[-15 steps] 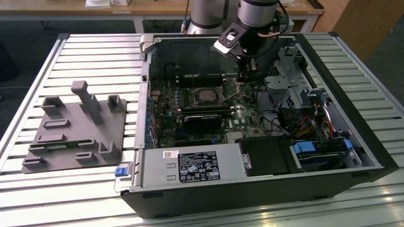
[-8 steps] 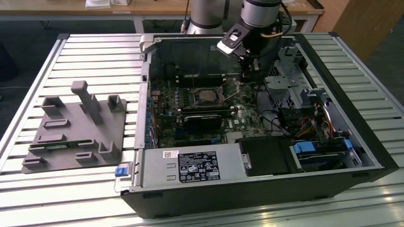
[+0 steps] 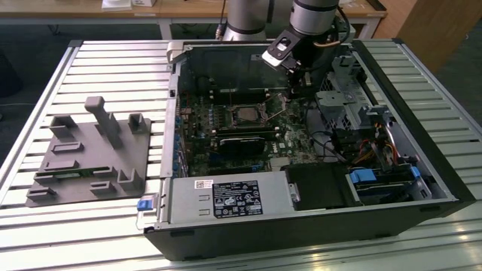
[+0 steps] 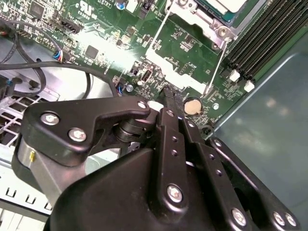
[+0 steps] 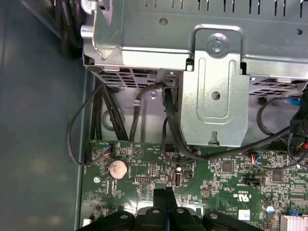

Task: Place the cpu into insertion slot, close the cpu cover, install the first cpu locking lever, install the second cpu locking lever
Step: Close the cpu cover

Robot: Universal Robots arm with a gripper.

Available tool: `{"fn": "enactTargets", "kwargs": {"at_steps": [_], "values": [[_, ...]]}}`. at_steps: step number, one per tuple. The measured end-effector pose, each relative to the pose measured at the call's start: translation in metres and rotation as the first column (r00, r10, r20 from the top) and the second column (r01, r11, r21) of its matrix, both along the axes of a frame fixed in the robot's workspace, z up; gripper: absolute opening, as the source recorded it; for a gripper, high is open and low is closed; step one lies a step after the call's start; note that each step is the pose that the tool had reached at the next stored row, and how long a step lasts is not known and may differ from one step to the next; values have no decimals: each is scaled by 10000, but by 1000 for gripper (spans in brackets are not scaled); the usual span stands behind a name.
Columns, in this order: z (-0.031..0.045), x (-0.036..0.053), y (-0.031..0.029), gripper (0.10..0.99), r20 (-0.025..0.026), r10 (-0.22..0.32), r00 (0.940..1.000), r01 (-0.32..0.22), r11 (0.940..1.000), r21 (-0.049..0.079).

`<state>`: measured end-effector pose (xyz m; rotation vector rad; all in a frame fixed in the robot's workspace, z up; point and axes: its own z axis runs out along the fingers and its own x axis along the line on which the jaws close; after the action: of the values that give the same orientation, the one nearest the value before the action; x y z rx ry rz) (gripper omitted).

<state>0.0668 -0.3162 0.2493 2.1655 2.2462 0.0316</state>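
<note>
Reaching arm: the Universal Robots arm (image 3: 312, 17) comes in at the upper centre of the exterior view and points down into the open computer case (image 3: 421, 169).
Gripper: the gripper (image 3: 296, 95) hangs low over the motherboard (image 3: 301, 144), just to the exterior view's right of the insertion slot (image 3: 242, 116).
Fingers: in the first wrist view the two black fingers (image 5: 159, 201) of the gripper (image 5: 166, 192) are pressed together, with no gap and nothing held between them. Whether the tips touch the board cannot be told.
Cpu: in the second wrist view the pale metal top of the cpu (image 4: 230, 4) shows inside the socket, well apart from the gripper (image 4: 168, 93).
Cpu cover: the silver cpu cover (image 4: 204, 17) is swung open, away from the chip toward the fingertips.
Locking levers: the two thin arms that run from the socket frame toward the fingertips belong to the open cpu cover, not to the levers. Whether the levers are hooked down cannot be told.
Coin cell: a round coin cell (image 5: 118, 168) sits on the board near the fingertips.
Memory slots: long black memory slots (image 4: 269, 29) lie beside the socket.
Drive cage: a grey metal drive cage (image 5: 211, 72) with black cables (image 5: 103, 110) stands beyond the board edge.
Power supply: a labelled power supply (image 3: 226, 200) fills the case's lower part in the exterior view.
Tabletop: the case rests on a slatted metal tabletop (image 3: 113, 68), with a grey fixture plate (image 3: 90, 152) at the exterior view's left.
</note>
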Motion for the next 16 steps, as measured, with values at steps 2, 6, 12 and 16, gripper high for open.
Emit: {"fn": "enactTargets", "kwargs": {"at_steps": [2, 6, 12, 16], "values": [[-12, 14, 1, 106, -9, 1, 10000, -1, 10000, 0], [-60, 15, 1, 106, -13, 1, 10000, -1, 10000, 0], [-89, -39, 1, 106, -13, 1, 10000, -1, 10000, 0], [-89, -123, 1, 106, -13, 2, 10000, -2, 10000, 0]]}}
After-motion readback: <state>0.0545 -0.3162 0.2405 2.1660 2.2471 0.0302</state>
